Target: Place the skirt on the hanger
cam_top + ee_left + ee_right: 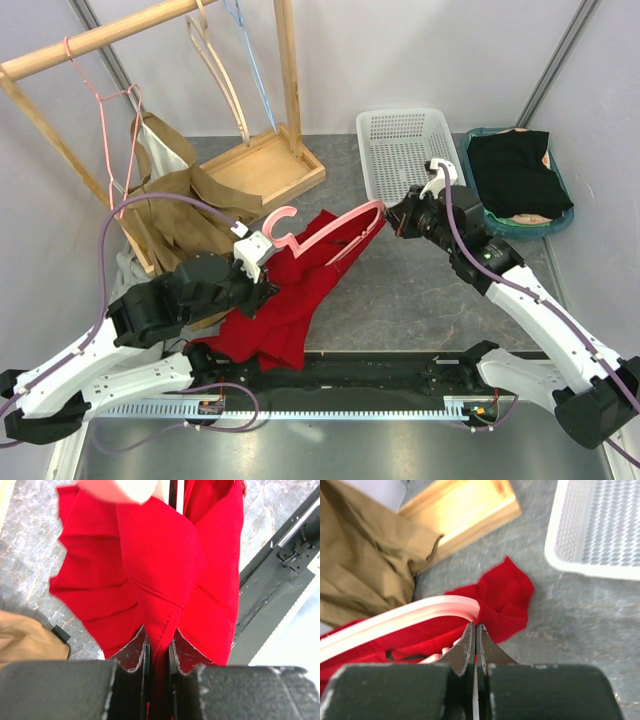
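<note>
The red skirt (285, 300) is held crumpled above the table's middle, partly draped over a pink hanger (335, 225) whose hook (280, 222) points up at the left. My left gripper (262, 275) is shut on a fold of the skirt (160, 580), with the fabric running between the fingers (134, 655). My right gripper (392, 222) is at the hanger's right end. In the right wrist view its jaws (475, 630) are pressed together at the hanger's curved corner (420, 612), with the red skirt (505, 600) behind them.
A wooden clothes rack (270, 160) with wire hangers (110, 120) and tan cloth (180, 210) stands at the back left. A white basket (405, 150) and a teal bin with black clothes (515, 180) sit at the back right. A black rail (380, 375) runs along the near edge.
</note>
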Robot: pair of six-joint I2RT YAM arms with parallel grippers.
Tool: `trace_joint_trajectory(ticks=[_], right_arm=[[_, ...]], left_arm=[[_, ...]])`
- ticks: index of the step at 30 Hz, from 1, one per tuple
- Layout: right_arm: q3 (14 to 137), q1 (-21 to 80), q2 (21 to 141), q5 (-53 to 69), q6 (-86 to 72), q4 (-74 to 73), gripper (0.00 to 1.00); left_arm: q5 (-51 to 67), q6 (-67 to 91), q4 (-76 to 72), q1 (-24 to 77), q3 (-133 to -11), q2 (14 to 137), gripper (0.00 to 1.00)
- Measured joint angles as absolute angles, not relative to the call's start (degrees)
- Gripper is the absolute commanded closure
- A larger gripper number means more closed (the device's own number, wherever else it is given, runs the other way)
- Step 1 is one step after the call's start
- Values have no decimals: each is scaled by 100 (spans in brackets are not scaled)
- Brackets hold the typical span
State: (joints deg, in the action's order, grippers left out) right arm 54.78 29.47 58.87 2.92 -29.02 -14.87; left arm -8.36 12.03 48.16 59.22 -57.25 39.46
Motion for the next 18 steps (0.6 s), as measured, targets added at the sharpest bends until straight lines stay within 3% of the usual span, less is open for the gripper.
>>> trace_joint_trajectory(ticks=[11, 18], right_arm=[[5771, 2902, 5454, -73, -2541, -1588, 100], [5843, 2926, 5347, -1017, -2410, -1774, 100]], left_arm=[[-423, 950, 4593, 5922, -5909, 4445, 98], [-113, 823, 4425, 5920, -5953, 4615, 98]])
